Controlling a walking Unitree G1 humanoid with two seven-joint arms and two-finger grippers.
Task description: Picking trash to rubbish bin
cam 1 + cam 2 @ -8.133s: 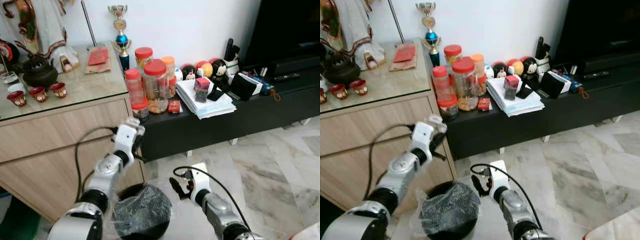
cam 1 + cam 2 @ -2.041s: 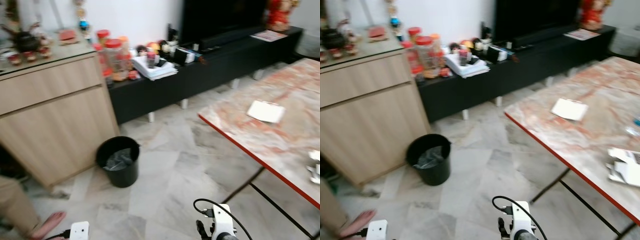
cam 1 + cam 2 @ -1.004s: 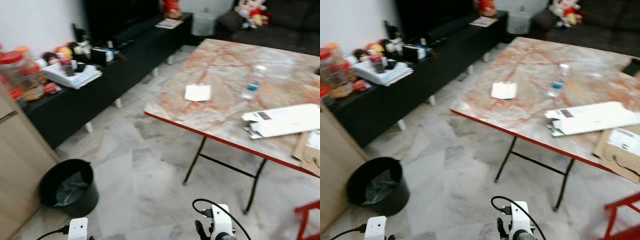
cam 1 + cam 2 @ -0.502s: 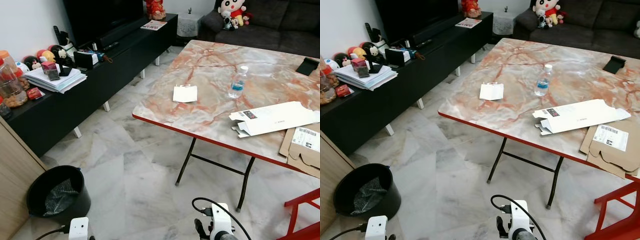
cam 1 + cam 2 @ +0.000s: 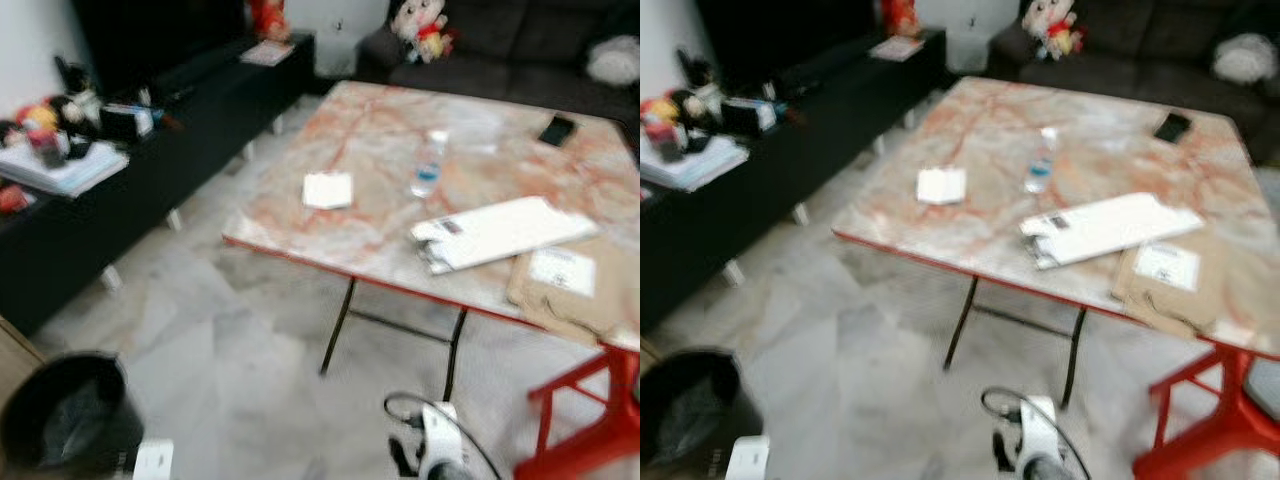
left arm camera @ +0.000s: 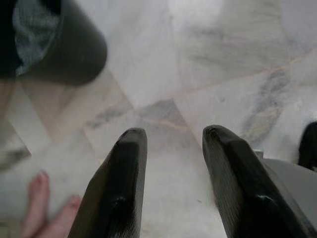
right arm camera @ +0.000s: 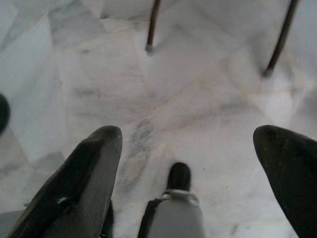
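A marble-patterned table (image 5: 380,150) with a red edge and thin dark legs is seen ahead and to the right, in blurred head views. On it lie a small white paper (image 5: 328,189) near the left edge, a clear water bottle (image 5: 427,166) just to its right and farther back, a flattened white carton (image 5: 500,232) toward the near right, a flattened brown cardboard box (image 5: 570,285) touching the carton's right end, and a dark phone (image 5: 556,129) at the far right. A red chair frame (image 5: 580,420) is seen at the near right, beside the table's corner. The black rubbish bin (image 5: 65,425), with clear bubble wrap in it, stands on the pale marble floor (image 5: 230,330) at the near left, well apart from the table. A long black TV console (image 5: 120,190) runs along the left wall, with a stack of papers (image 5: 60,165) and small figurines on its top; a dark sofa (image 5: 500,50) with a soft toy (image 5: 425,22) is seen at the far end of the room. Both arms are held low. The left gripper (image 6: 171,183) is shown over the floor with its two black fingers apart by a moderate gap and nothing between them; the bin and a person's bare toes (image 6: 42,198) are seen in its wrist view. The right gripper (image 7: 190,163) is spread wide and holds nothing, with bare floor and two table legs (image 7: 153,25) beyond it.
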